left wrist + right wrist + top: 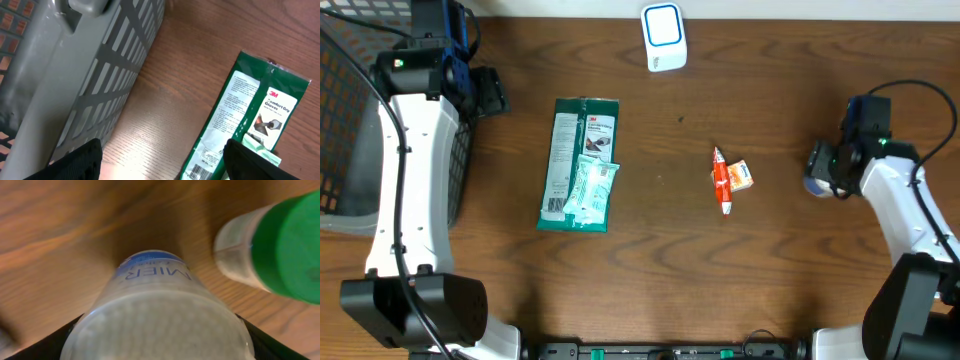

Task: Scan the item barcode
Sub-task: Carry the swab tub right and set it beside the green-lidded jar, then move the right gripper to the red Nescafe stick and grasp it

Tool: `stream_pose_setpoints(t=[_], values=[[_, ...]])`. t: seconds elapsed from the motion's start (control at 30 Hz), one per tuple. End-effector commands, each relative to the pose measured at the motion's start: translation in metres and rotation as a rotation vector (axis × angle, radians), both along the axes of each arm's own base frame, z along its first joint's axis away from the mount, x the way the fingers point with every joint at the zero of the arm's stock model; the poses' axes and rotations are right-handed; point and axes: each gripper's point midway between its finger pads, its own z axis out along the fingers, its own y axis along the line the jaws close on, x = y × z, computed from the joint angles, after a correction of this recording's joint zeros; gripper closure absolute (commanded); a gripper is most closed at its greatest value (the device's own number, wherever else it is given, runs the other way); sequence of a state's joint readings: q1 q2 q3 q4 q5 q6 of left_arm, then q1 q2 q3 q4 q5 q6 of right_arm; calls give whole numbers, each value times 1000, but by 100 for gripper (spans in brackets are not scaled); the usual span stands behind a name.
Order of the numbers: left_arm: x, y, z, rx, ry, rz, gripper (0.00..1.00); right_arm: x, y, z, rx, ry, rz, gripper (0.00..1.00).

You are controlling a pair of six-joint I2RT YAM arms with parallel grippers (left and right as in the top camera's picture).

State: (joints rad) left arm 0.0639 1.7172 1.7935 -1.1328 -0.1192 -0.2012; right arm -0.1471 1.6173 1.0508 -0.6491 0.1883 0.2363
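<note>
- my right pincer (pixel 160 345), at the right edge of the brown wooden table (pixel 770 290), stands wide, a white plastic bottle with a blue label (pixel 155 310) filling the gap between its jaws; i cannot tell whether the jaws press on it.
- a pale container with a green cap (pixel 280 250) lies just beside the bottle on the wood.
- my left pincer (pixel 165 162) hangs wide open and empty near the left edge, over bare wood between a grey slatted plastic basket (pixel 75 75) and a flat green packet of gloves (pixel 250 120).
- the packet lies flat, left of the table's middle, face up, its barcode (pixel 197 171) at the end toward the near edge.
- a small red tube and a small orange and white box lie right of the middle, well apart from the packet.
- a white scanner with a blue ring (pixel 664 37) sits at the far edge, near its middle.
</note>
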Motion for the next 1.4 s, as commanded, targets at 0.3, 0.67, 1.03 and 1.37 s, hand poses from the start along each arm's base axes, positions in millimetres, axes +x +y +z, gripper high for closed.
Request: stream_pose_setpoints(t=[0.3, 0.67, 1.03, 1.37], values=[[-1, 8, -6, 30, 24, 6, 22, -5, -54, -13, -210, -93, -131, 99], [-1, 8, -6, 30, 24, 6, 22, 16, -64, 4, -218, -192, -148, 14], [-1, 8, -6, 30, 24, 6, 22, 54, -37, 53, -93, -275, 39, 1], [-1, 8, -6, 30, 24, 6, 22, 72, 82, 113, 448, -376, 383, 1]])
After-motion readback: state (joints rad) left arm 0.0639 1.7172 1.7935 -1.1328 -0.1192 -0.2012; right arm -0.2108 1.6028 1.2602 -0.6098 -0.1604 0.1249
